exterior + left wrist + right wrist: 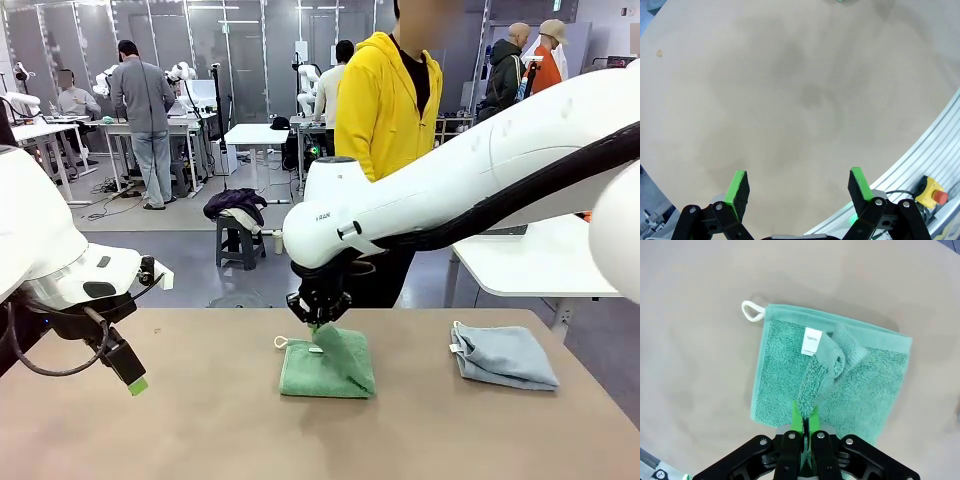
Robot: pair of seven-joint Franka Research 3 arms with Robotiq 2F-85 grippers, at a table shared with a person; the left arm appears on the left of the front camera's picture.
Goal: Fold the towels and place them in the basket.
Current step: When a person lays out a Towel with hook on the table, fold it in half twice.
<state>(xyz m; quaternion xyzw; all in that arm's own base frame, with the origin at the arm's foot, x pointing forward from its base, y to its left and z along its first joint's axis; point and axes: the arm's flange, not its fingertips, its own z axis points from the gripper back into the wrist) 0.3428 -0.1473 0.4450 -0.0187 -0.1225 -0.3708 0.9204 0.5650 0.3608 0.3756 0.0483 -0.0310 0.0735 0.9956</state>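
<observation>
Left gripper [799, 186] fingers spread wide above bare tan table [790, 100].

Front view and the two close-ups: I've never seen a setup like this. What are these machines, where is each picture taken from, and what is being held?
These are two white robot arms at a brown table, each ending in a two-finger gripper with green pads. The wide picture looks across the table at a person in a yellow top. The other two come from cameras on each wrist, looking along the fingers. The right gripper is shut on a fold of the green towel, lifting it while the rest lies flat. The left gripper is open and holds nothing, above bare table. A folded grey-blue towel lies to the right.
</observation>
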